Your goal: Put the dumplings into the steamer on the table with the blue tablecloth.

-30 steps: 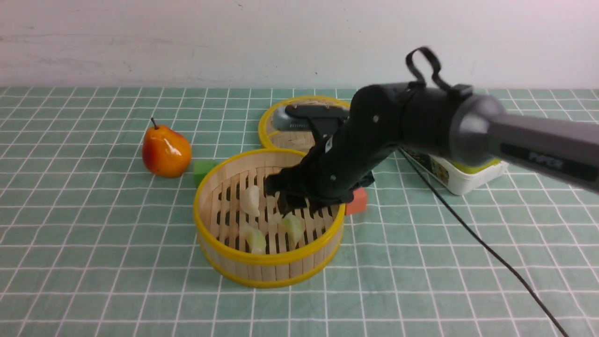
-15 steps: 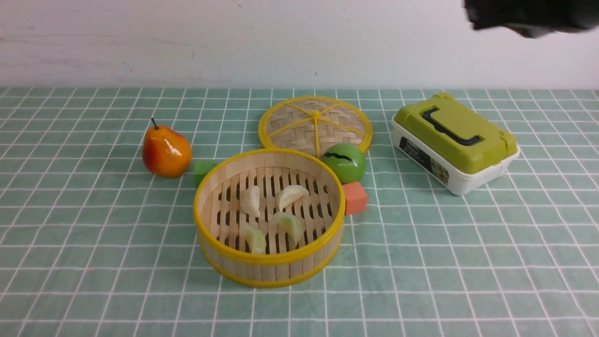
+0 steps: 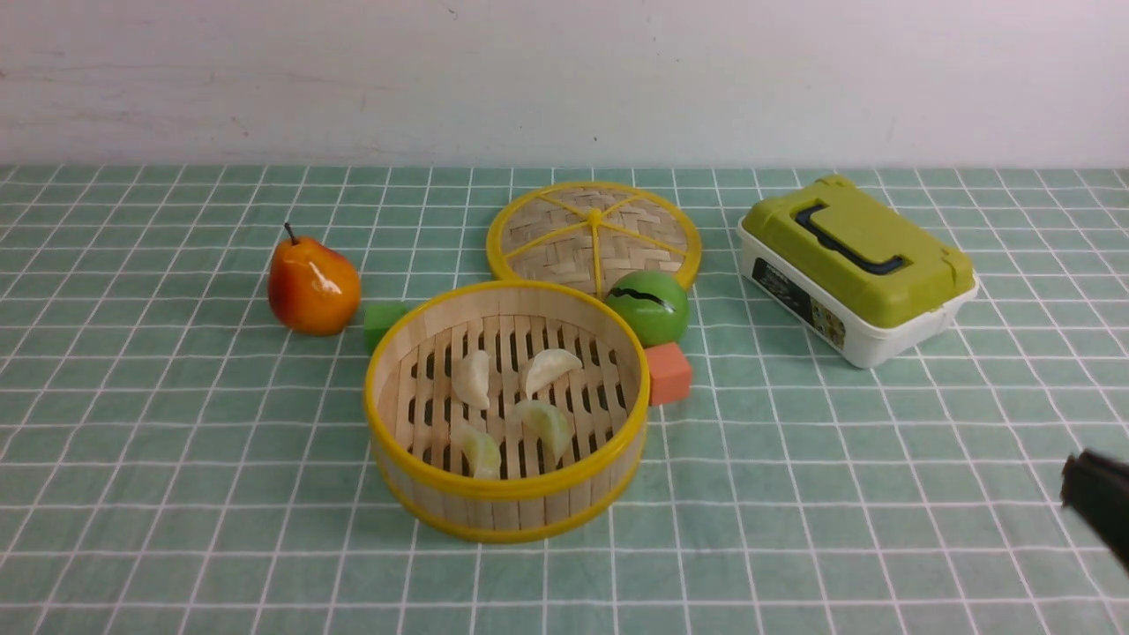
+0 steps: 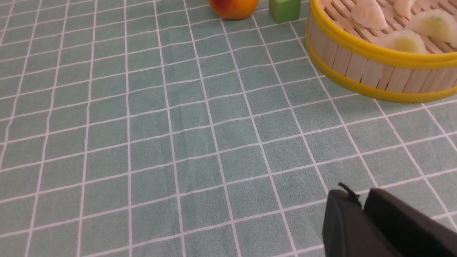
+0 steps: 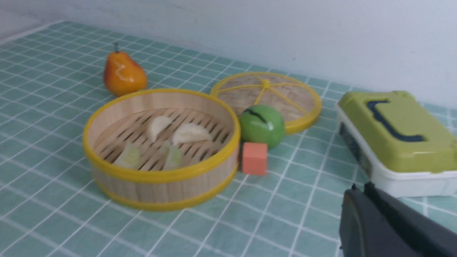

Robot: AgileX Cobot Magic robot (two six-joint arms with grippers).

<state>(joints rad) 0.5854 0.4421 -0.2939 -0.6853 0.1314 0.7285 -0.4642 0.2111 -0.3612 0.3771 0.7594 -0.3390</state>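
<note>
1. Position of the work. I found all four dumplings (image 3: 474,377) lying on the slatted floor of the steamer (image 3: 507,489). The two whitish ones lay toward the far side and the two yellow-green ones toward the near wall. They lay close together; I could not tell whether the near pair touched. None remained on the blue tablecloth (image 3: 176,459). I judged the loading complete.

2. Tool state. The right gripper (image 5: 361,194) sat low at the right edge of the front view, well apart from the steamer. Its jaws were pressed together and it carried nothing. The left gripper (image 4: 361,203) hung over bare cloth near the steamer's outer wall. Its jaws were drawn together with at most a sliver between them, and it too was empty.

3. Handling notes, as I judged them.
- Each dumpling looked small and light, and its load on the arm would be negligible.
- The translucent, glossy skin suggested a slippery surface, so a light pinch could let a dumpling squirt out.
- The bodies looked soft, so a hard squeeze could deform one.
- I rated the plump middle of the crescent the best hold, with the jaws across the short width.
- I rated the thin pleated edge and the tapered tips poor holds.
- The slat gaps could catch a fingertip during any re-grasp inside the steamer.
</note>
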